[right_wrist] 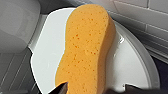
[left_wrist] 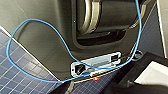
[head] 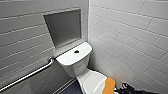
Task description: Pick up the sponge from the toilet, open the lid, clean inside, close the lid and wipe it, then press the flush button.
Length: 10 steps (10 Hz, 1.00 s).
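The white toilet (head: 75, 60) stands in the corner, lid (head: 90, 79) shut, with the dark flush button (head: 76, 51) in the middle of the tank top. The orange sponge (head: 109, 86) lies flat on the lid (right_wrist: 47, 57). In the right wrist view the sponge (right_wrist: 85, 50) shows large, and my right gripper (right_wrist: 97, 88) is open, one dark fingertip on each side of the sponge's near end. A dark part of my right arm (head: 133, 88) sits just right of the sponge. The left wrist view faces my own base with a blue cable (left_wrist: 37, 22).
A metal grab bar (head: 27, 75) runs along the left tiled wall, below a recessed grey niche (head: 63, 27). The right tiled wall (head: 130, 37) stands close beside the toilet. Dark blue tiled floor (head: 72, 88) lies left of the bowl.
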Tool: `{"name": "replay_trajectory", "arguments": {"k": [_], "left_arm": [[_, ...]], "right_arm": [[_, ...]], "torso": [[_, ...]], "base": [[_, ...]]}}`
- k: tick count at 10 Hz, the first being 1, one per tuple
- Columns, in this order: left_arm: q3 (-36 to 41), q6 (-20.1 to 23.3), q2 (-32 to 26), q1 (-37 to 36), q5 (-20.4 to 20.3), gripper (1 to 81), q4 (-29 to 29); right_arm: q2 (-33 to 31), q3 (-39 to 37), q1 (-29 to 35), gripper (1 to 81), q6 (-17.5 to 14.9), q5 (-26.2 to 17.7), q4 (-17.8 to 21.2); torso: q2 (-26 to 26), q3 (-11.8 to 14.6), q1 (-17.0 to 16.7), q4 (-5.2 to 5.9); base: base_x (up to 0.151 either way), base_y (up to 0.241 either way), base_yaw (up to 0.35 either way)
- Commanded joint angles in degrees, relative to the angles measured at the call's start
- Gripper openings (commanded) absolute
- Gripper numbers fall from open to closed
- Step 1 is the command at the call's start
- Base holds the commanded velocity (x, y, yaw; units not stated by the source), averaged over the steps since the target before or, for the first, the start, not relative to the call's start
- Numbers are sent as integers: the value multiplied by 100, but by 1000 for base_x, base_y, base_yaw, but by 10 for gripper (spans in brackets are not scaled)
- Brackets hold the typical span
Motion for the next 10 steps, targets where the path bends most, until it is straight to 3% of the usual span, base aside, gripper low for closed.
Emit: {"name": "replay_trajectory", "arguments": {"k": [1,2,5,9,10], "left_arm": [[52,31,8,231,461,811,29],[52,31,8,231,469,811,20],[52,31,8,231,469,811,3],[52,22,-9,231,486,811,2],[52,22,-9,231,478,811,11]], "right_arm": [[-30,-77,748,811,45,-374,200],[111,-245,819,811,45,-383,262],[463,-508,941,811,45,-392,271],[648,-834,1047,811,45,-401,420],[709,-938,1039,811,45,-600,438]], "torso": [[-553,-200,356,0],[-183,-170,116,0],[-387,-371,258,0],[-371,-376,265,0],[-944,-376,634,0]], "base": [[0,0,0],[0,0,0],[0,0,0],[0,0,0],[0,0,0]]}}
